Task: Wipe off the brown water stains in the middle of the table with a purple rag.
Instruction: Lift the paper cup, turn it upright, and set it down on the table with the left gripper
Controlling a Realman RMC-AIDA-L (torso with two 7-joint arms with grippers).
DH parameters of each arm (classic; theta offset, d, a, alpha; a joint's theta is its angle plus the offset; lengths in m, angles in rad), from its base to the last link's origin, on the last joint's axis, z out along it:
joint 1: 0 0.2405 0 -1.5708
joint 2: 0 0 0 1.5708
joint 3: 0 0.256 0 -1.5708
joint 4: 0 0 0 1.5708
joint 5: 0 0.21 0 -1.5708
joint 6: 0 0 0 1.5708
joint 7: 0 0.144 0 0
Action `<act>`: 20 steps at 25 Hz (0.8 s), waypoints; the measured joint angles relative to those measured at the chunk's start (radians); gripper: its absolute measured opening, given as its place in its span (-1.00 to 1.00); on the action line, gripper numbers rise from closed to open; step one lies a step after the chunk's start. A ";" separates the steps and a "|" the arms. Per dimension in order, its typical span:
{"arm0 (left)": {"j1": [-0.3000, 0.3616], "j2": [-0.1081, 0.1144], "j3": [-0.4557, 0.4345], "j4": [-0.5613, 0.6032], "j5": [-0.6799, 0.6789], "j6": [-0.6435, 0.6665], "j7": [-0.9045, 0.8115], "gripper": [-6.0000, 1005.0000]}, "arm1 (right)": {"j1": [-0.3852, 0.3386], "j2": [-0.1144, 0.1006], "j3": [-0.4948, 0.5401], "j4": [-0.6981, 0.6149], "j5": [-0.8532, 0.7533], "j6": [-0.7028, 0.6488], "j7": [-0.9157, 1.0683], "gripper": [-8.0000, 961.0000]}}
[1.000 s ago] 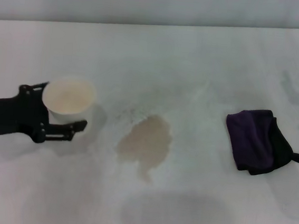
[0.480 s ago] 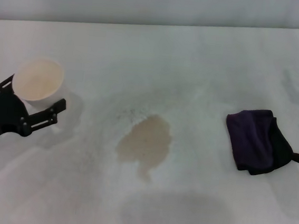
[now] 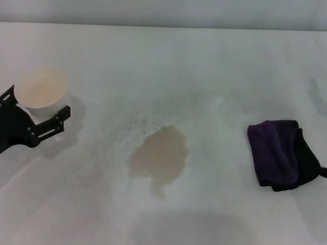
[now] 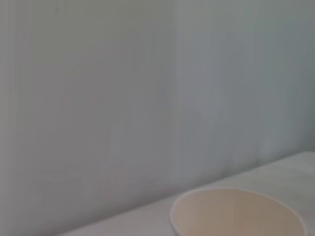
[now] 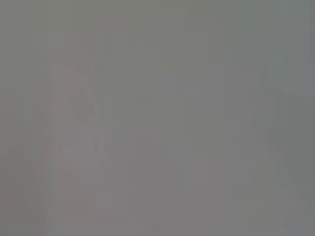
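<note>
Progress: nothing wiped yet, as far as can be judged; fetching the rag and the whole wipe remain
Stain: the brown water stains [image 3: 159, 155] form one pale tan blotch at the centre of the head view, with a small drip tail toward the lower edge, looking whole and unsmeared
Rag: the purple rag [image 3: 283, 154] lies folded at the right of the frame, well apart from the stain, black loop pointing to the right edge; nothing touches it
Table: the table [image 3: 214, 75] is a broad white surface filling most of the frame
Left gripper: the left gripper [image 3: 34, 110], at the left of the frame, has its black fingers [image 3: 48, 125] open around a white paper cup [image 3: 41, 88], well apart from the stain
Cup from the left wrist: only the cup's rim [image 4: 236, 211] shows, at the lower right
Right gripper: just its black fingertips show at the upper right edge of the head view; its wrist picture is a blank grey, so its opening cannot be told
</note>
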 joint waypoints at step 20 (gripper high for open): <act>-0.043 -0.003 0.007 -0.096 0.004 -0.067 -0.031 0.75 | 0.003 0.002 -0.006 0.001 0.000 -0.033 0.005 0.81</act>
